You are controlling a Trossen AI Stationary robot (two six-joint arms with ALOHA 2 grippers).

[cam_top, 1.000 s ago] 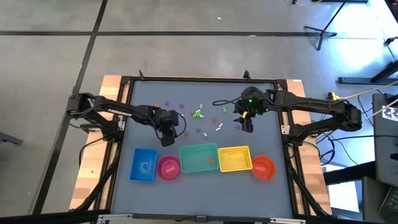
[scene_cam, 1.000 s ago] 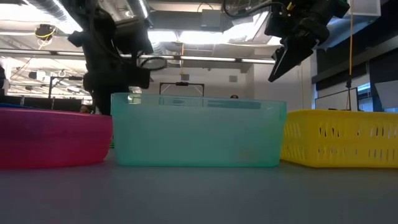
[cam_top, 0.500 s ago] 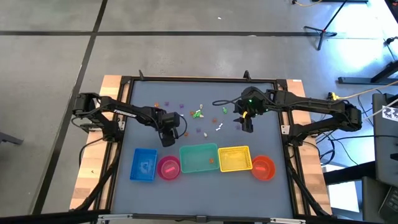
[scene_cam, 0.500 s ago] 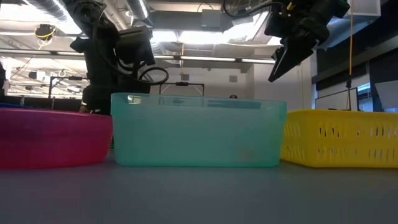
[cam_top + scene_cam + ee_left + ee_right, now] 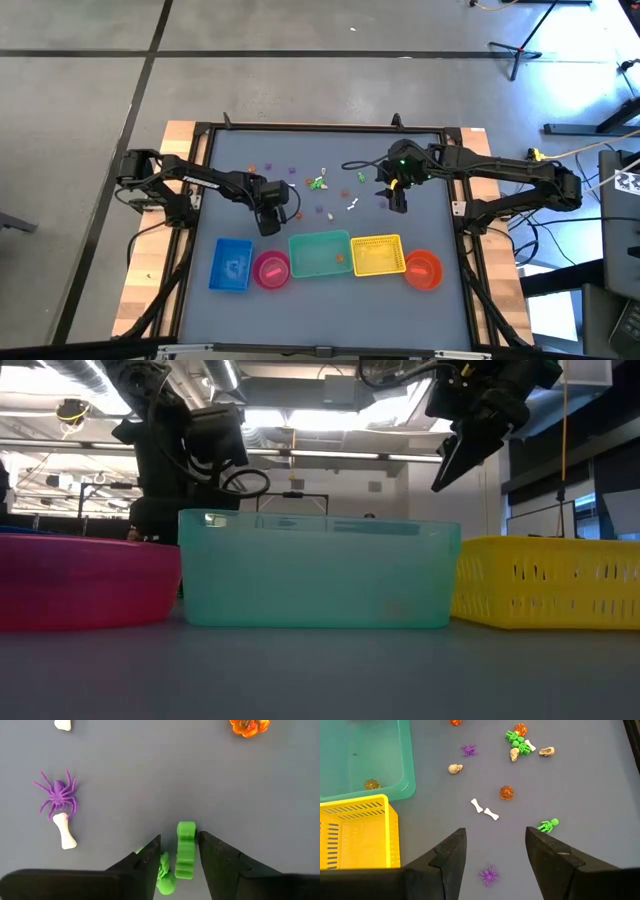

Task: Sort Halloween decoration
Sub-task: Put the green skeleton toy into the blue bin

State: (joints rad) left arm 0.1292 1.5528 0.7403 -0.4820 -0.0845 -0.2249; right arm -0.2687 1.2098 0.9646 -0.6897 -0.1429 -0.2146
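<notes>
The Halloween decoration is a scatter of tiny green, orange, purple and white trinkets (image 5: 320,185) lying on the grey table between the two arms. My left gripper (image 5: 180,836) is down near the table, behind the pink bowl (image 5: 80,580) in the low view. It is open, with its fingers close on either side of a green figure (image 5: 185,850). A purple spider (image 5: 57,795) and a white bone (image 5: 64,831) lie beside it. My right gripper (image 5: 495,832) is open and hovers high (image 5: 450,465) over a purple spider (image 5: 488,875), two bones (image 5: 484,810) and a green figure (image 5: 548,825). My left gripper has its fingers on both sides of the green figure's long body (image 5: 186,862), coming from above and pointing down. The figure lies flat on the table, lengthwise along the gap. I cannot tell whether either finger touches it.
Along the near side stand a blue tray (image 5: 232,265), a pink bowl (image 5: 271,269), a teal bin (image 5: 320,254), a yellow basket (image 5: 377,255) and an orange bowl (image 5: 423,269). An orange pumpkin (image 5: 371,784) lies in the teal bin. A black frame (image 5: 320,128) edges the table.
My left arm shifted a little during the first half second, and its wrist tipped slightly in the low view. It has kept still since. The trinkets and containers lie as before.
</notes>
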